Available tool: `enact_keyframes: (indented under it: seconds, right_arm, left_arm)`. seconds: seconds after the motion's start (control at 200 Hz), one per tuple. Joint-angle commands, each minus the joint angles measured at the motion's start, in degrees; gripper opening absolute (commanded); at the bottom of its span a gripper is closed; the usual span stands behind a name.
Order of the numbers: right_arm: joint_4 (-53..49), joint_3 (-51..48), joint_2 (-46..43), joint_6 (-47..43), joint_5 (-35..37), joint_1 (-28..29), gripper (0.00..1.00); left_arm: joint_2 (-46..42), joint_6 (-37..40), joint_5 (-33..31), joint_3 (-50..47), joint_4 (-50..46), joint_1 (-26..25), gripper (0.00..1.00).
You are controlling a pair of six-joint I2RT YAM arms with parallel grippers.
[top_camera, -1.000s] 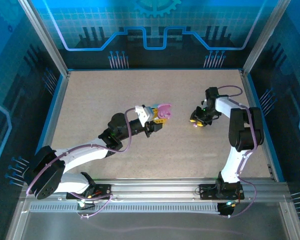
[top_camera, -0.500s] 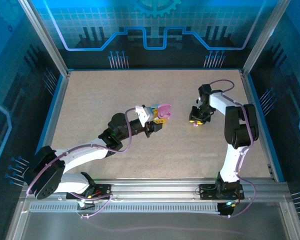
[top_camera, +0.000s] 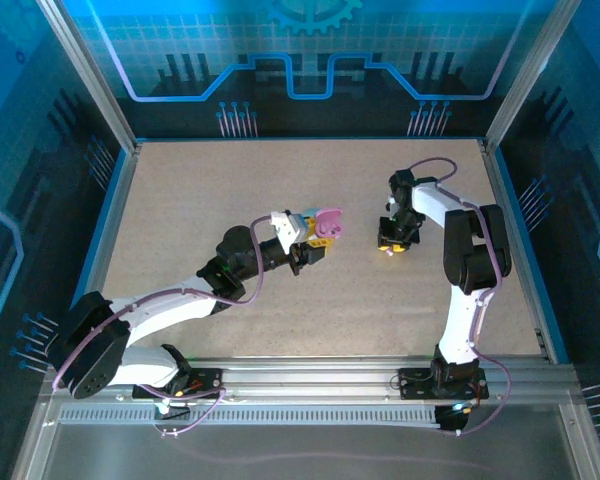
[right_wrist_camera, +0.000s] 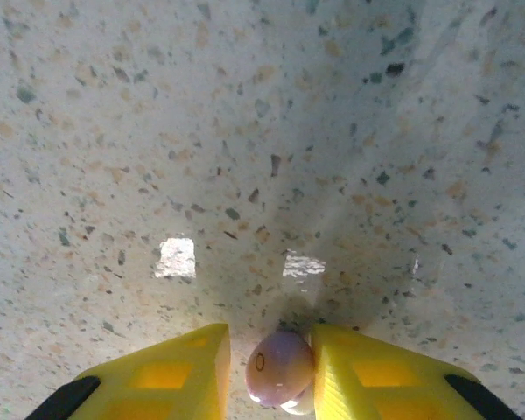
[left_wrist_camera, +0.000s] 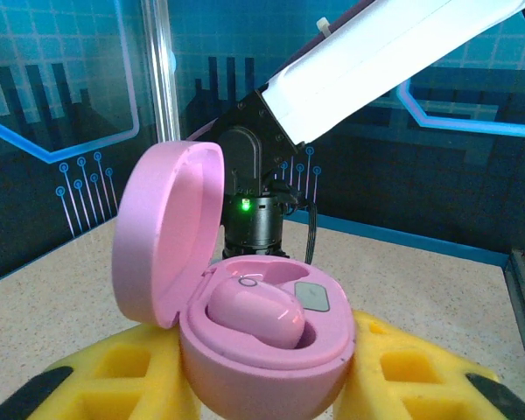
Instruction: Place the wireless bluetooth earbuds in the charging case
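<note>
My left gripper (left_wrist_camera: 264, 389) is shut on the pink charging case (left_wrist_camera: 261, 367), held between its yellow fingers (left_wrist_camera: 424, 376) above the table. The case lid (left_wrist_camera: 164, 238) stands open. One pink earbud (left_wrist_camera: 254, 317) lies in the left well, and the well beside it shows a grey pad. From above, the case (top_camera: 328, 222) hangs mid-table at the left gripper (top_camera: 317, 238). My right gripper (top_camera: 391, 245) points down at the table to the right. A pale purple earbud (right_wrist_camera: 280, 366) lies between its yellow fingers (right_wrist_camera: 171, 374), touching the right one, with a thin gap on the left.
The speckled tabletop (top_camera: 230, 180) is bordered by a blue raised rim (top_camera: 115, 215) and metal frame posts. The right arm's black wrist (left_wrist_camera: 249, 188) shows behind the case in the left wrist view.
The right arm's wrist has shifted slightly left and its fingers have narrowed around the purple earbud. The left arm and the case have not moved.
</note>
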Motion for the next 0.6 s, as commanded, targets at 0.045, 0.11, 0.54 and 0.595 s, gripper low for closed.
enact_keyframes:
  seconds: [0.045,0.11,0.54,0.595]
  right_arm:
    - [-2.6,0.7,1.9,-1.6,1.1,0.8,0.3]
    - [-2.3,0.8,2.2,-1.5,1.1,0.9,0.29]
    - [0.7,0.2,1.3,2.8,-3.8,-1.1,0.28]
    - [0.7,0.3,1.5,2.9,-3.9,-1.1,0.27]
  left_arm:
    - [-0.1,-0.9,1.0,2.3,0.9,0.3,0.33]
    - [-0.1,-1.0,1.0,2.3,1.0,0.3,0.33]
    - [-0.2,-1.2,0.8,2.2,0.7,0.3,0.33]
    - [-0.2,-1.2,0.9,2.2,0.7,0.3,0.33]
